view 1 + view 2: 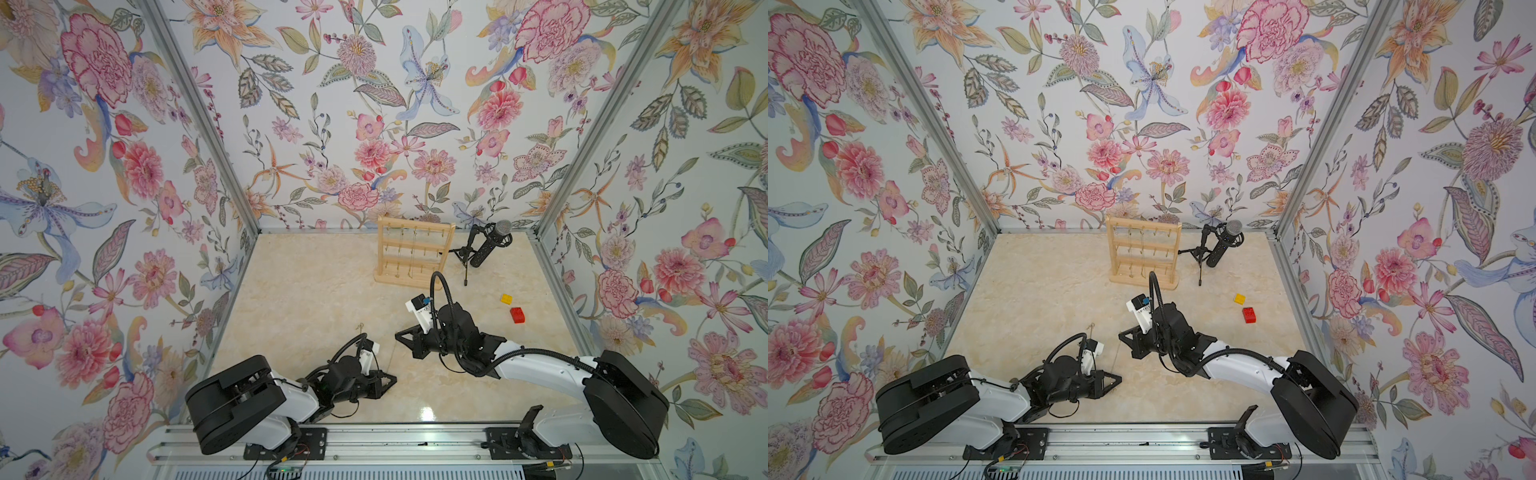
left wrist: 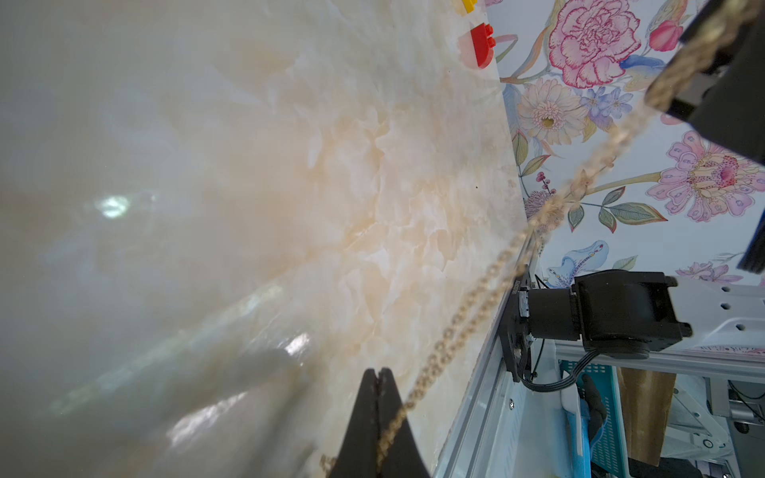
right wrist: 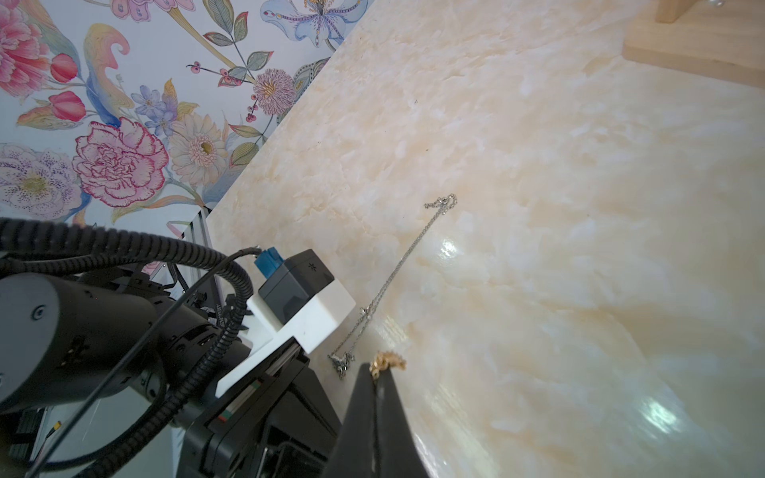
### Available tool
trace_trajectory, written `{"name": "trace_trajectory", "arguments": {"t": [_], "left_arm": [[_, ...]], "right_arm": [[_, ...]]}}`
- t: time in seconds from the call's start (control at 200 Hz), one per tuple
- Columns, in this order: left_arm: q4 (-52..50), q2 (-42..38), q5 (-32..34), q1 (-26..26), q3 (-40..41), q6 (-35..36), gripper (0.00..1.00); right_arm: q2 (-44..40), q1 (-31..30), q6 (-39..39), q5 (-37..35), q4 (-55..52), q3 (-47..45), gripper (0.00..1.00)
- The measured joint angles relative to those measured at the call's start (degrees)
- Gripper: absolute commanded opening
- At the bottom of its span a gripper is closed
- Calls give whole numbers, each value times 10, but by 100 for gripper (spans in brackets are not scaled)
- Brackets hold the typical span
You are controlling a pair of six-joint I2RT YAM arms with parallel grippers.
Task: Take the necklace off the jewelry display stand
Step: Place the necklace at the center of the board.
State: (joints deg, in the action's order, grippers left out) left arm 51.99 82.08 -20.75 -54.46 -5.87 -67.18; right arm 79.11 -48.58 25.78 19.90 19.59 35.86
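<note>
A: Fig. 1, rear: we mark a black microphone [image 1: 491, 246] on its tripod.
B: In front of it we mark a yellow brick [image 1: 506, 298] near a red brick [image 1: 517, 314] (both on the marble table [image 1: 299, 291]).

stand [image 3: 699, 54] cropped (base only), necklace [image 2: 476, 294] blurred — close

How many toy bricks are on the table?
2. The yellow brick lies on the table, on the robot's right; the red brick sits beside it, nearer the robot. Others may be hidden.
</note>
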Motion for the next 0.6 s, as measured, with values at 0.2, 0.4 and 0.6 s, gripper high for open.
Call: {"name": "trace_trajectory", "arguments": {"t": [0.2,0.4,0.6], "left_arm": [[-4,13,0,0,-1,-2,2],[-28,13,3,0,-12,-1,7],[-66,13,16,-1,-32,7,10]], "right_arm": [[22,-1,0,-4,7,-2,0],[42,-1,-3,-15,9,-2,0],[75,-1,-9,-15,8,8,0]]}}
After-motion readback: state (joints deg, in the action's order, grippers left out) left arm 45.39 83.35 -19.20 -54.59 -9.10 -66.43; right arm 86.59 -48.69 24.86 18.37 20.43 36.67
